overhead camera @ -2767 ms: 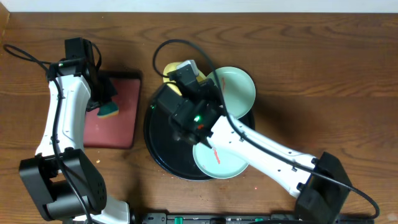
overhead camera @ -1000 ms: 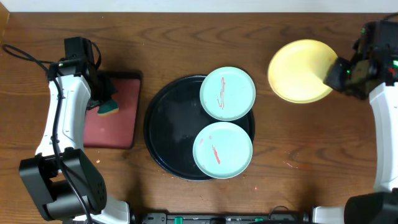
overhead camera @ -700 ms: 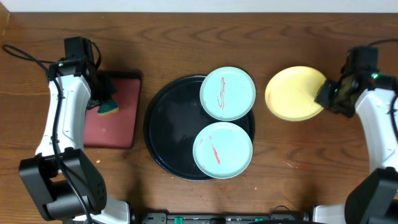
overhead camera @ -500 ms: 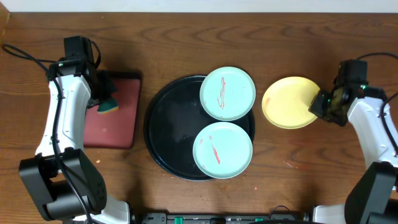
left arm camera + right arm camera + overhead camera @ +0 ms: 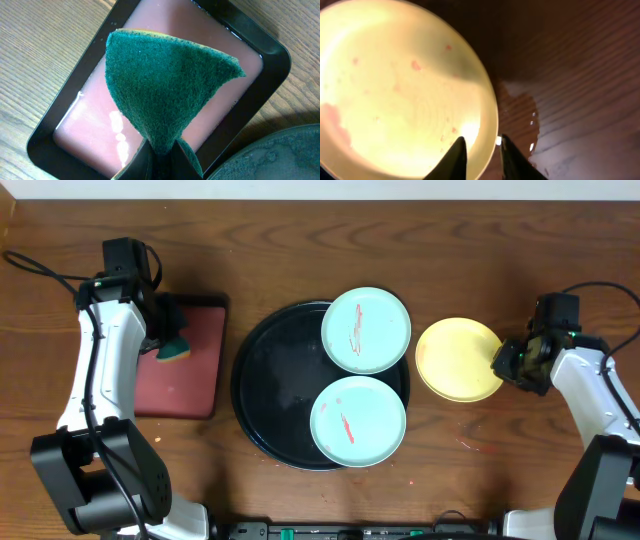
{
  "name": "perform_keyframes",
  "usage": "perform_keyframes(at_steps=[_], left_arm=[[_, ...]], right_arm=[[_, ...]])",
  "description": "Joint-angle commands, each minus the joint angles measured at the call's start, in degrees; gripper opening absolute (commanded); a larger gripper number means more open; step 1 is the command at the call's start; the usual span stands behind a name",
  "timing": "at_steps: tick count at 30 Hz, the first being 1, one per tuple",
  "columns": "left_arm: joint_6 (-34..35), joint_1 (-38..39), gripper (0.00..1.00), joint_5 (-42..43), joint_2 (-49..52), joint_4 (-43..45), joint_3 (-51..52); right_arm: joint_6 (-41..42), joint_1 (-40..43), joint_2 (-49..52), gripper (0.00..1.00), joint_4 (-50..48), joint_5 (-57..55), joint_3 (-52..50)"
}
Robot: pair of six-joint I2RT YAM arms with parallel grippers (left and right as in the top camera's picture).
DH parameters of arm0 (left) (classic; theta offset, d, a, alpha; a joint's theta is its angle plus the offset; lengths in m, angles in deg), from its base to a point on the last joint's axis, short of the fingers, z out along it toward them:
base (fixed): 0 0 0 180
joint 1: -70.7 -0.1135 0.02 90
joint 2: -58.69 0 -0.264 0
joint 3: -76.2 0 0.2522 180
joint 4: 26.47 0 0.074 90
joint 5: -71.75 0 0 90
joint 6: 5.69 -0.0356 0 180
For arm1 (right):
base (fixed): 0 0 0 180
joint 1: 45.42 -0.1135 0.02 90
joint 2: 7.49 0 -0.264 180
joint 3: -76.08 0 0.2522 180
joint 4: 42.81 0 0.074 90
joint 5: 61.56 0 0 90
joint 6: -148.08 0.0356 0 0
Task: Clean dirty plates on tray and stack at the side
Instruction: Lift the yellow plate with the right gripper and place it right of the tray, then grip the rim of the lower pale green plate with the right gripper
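Note:
Two pale mint-blue plates (image 5: 366, 330) (image 5: 358, 420) with red smears lie on the round black tray (image 5: 262, 395). The yellow plate (image 5: 458, 358) is to the right of the tray, over the wooden table. My right gripper (image 5: 505, 363) is opening at its right rim. In the right wrist view the fingers (image 5: 480, 145) straddle the rim of the yellow plate (image 5: 395, 90), which shows faint red specks. My left gripper (image 5: 172, 345) is shut on a green sponge (image 5: 160, 80), held over the red tray (image 5: 100, 125).
The red rectangular tray (image 5: 190, 380) lies left of the black tray, whose edge shows in the left wrist view (image 5: 270, 160). A wet patch (image 5: 520, 110) and small red specks (image 5: 470, 444) mark the table near the yellow plate.
My right arm lifted the yellow plate off the tray, swung it far right, then brought it back left and lower beside the tray. The left arm has not moved.

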Motion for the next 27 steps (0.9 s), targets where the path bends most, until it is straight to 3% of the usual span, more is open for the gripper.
perform_keyframes(at_steps=[1, 11, 21, 27], left_arm=[[0.28, -0.02, 0.08, -0.50, 0.44, 0.24, -0.39], [0.28, -0.02, 0.07, -0.50, 0.44, 0.35, -0.39], [0.28, -0.02, 0.08, -0.50, 0.44, 0.33, -0.39], [0.28, -0.02, 0.07, -0.50, 0.44, 0.33, -0.39]], right_arm=[[-0.63, 0.39, -0.94, 0.24, 2.73, 2.89, 4.72], [-4.46, -4.46, -4.39, 0.30, 17.92, 13.14, 20.22], [-3.56, -19.98, -4.37, 0.37, 22.23, 16.98, 14.60], [-2.27, -26.38, -3.85, 0.35, 18.12, 16.61, 5.42]])
